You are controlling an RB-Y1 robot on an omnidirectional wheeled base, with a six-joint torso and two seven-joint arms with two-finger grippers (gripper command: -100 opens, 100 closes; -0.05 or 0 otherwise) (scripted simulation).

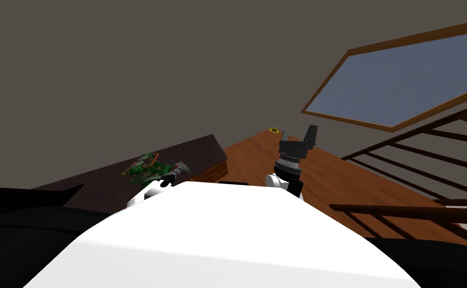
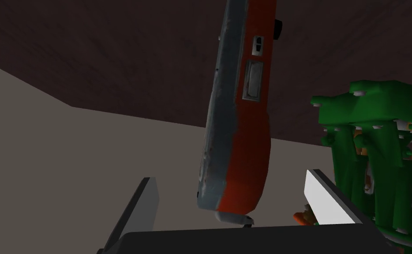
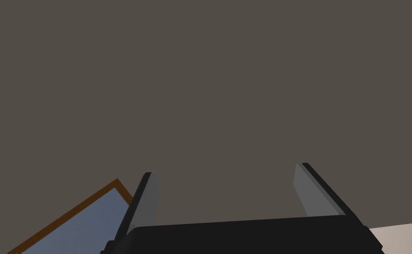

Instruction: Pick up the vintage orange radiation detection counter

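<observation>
The radiation counter [image 2: 245, 132] is a long orange-red body with a grey face and small grey switches. It lies on a dark brown tabletop [image 2: 112, 57]. Its near end sits between the two fingers of my left gripper [image 2: 234, 192], which stands open with gaps on both sides. A green, many-legged toy [image 2: 377, 154] stands just outside the gripper's far finger [image 2: 324, 198]. In the head view the left gripper [image 1: 180, 169] is at the green toy [image 1: 145, 167] on the dark table [image 1: 92, 187]. My right gripper [image 1: 310, 135] is raised over the wooden floor, open and empty [image 3: 225, 185].
The dark table's corner [image 1: 217, 145] meets a lower reddish-brown wooden surface [image 1: 257, 155]. A small yellow thing [image 1: 274, 130] lies at the far end of it. Dark wooden rails [image 1: 417, 165] stand to the right, under a framed window [image 1: 402, 85].
</observation>
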